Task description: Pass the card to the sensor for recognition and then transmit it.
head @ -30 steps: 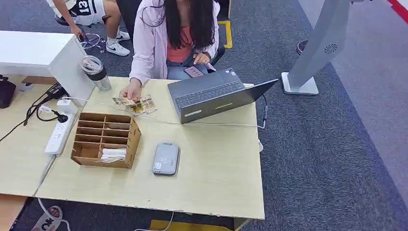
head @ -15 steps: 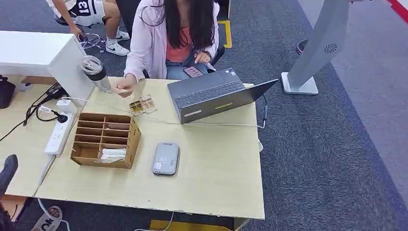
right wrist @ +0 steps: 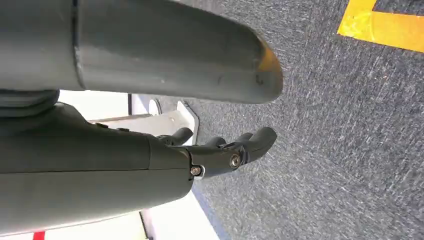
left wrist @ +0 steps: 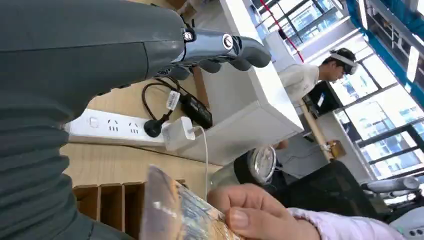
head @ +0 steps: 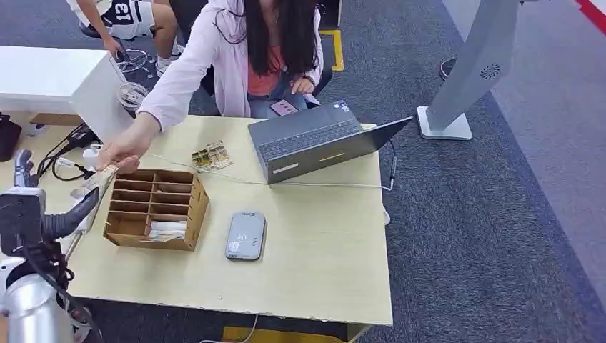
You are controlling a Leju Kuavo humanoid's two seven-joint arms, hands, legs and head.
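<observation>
On my far left I see the left hand (head: 32, 207) raised at the worktop's (head: 321, 264) left edge, its fingers (left wrist: 235, 47) released and spread, grasping nothing. Just right of it a person's hand (head: 118, 153) reaches across from the far side and holds the card (left wrist: 175, 210) by its corner above the far left corner of the wooden organizer (head: 157, 207); card and my hand are near but apart. A white power strip (head: 86, 196) lies along the organizer's left side, so room is tight there. Right of the organizer sits the grey card sensor (head: 246, 235), flat on the worktop with bare surface around it and a wide open stretch toward the near and right edges. Beyond it, a small stack of cards (head: 211, 156) lies on the far side, then an open laptop (head: 314, 139) overhanging toward the right edge. My right hand (right wrist: 220, 150) hangs over the carpet, fingers loosely curled, grasping nothing.
</observation>
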